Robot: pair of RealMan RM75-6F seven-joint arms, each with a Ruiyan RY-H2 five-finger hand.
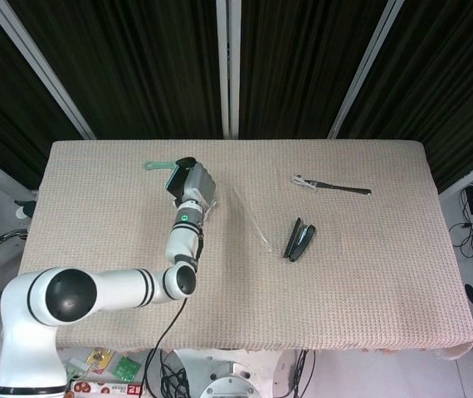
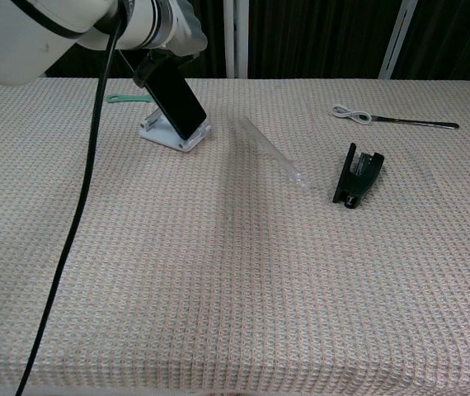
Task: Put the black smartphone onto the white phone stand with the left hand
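The black smartphone (image 2: 176, 101) leans tilted, its lower edge resting on the white phone stand (image 2: 169, 134) at the back left of the table. My left hand (image 2: 149, 64) grips the phone's upper end from above and behind. From the head view, the left hand (image 1: 192, 183) covers most of the phone and the stand; a dark part of the smartphone shows to the left of the hand. The right hand appears only at the right edge of the head view.
A green tool (image 2: 125, 98) lies behind the stand. A clear tube (image 2: 273, 153) lies diagonally just right of the stand. A black stapler (image 2: 357, 176) sits further right, and a white cable with a dark pen (image 2: 394, 119) is at the back right.
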